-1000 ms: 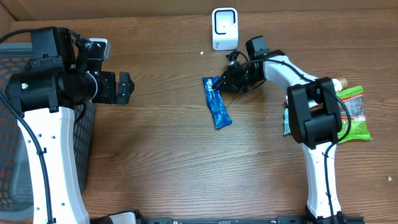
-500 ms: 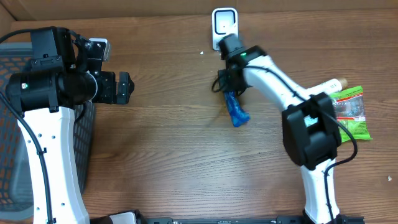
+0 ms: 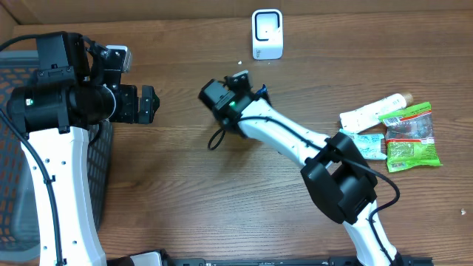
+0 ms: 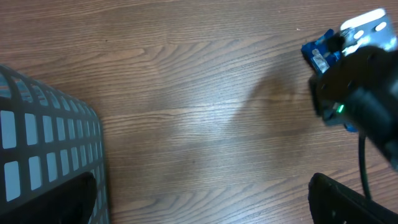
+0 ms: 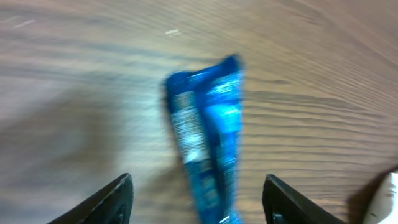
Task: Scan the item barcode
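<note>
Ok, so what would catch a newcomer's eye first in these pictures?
The right arm reaching across the middle of the table, its gripper open, a blurred blue packet showing between its fingers. Next, the white scanner standing at the far edge, and the heap of packets near the right edge.

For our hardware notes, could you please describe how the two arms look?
The left arm and right arm have white links joined by bulky black housings, only the right arm showing a small green light. A thin black cable loops at the right wrist. The jaws are black.
</note>
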Available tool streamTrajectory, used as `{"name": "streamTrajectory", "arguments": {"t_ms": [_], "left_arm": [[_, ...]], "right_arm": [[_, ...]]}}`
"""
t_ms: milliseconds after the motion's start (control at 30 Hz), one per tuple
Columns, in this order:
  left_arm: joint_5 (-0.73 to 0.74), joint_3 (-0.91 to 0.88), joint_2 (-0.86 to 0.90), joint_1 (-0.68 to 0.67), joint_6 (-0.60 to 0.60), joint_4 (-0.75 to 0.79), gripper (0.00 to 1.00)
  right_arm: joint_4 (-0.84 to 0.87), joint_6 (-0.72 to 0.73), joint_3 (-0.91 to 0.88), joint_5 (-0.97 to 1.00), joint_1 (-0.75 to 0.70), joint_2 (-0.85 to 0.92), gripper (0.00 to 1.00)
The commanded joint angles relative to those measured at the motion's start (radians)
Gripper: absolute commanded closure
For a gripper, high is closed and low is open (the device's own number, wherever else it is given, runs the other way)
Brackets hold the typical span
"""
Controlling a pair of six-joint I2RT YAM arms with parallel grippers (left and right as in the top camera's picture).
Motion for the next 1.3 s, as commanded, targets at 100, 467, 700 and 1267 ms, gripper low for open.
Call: {"name": "streamTrajectory", "arguments": {"t_ms": [100,467,700,1267], "left_arm": [[0.008,0.006,0.008,0.0,0.004,0.003,0.0],[0.008,0.006,0.008,0.0,0.004,0.003,0.0],[0.008,0.006,0.008,0.0,0.004,0.004,0.0],[0.008,0.006,0.008,0.0,0.004,0.003,0.0]], "right_arm": [[-0.031,-0.018,0.061,-0.178,-0.059,-0.042,0.32],[-0.045,-0.377,0.142,-0.978,-0.419,-0.033,0.31],[-0.045,-0.501,0.128,-1.273,-0.515,0.049,0.32],[0.026,-0.517,0.128,-1.183,-0.498,0.145,0.41]]}}
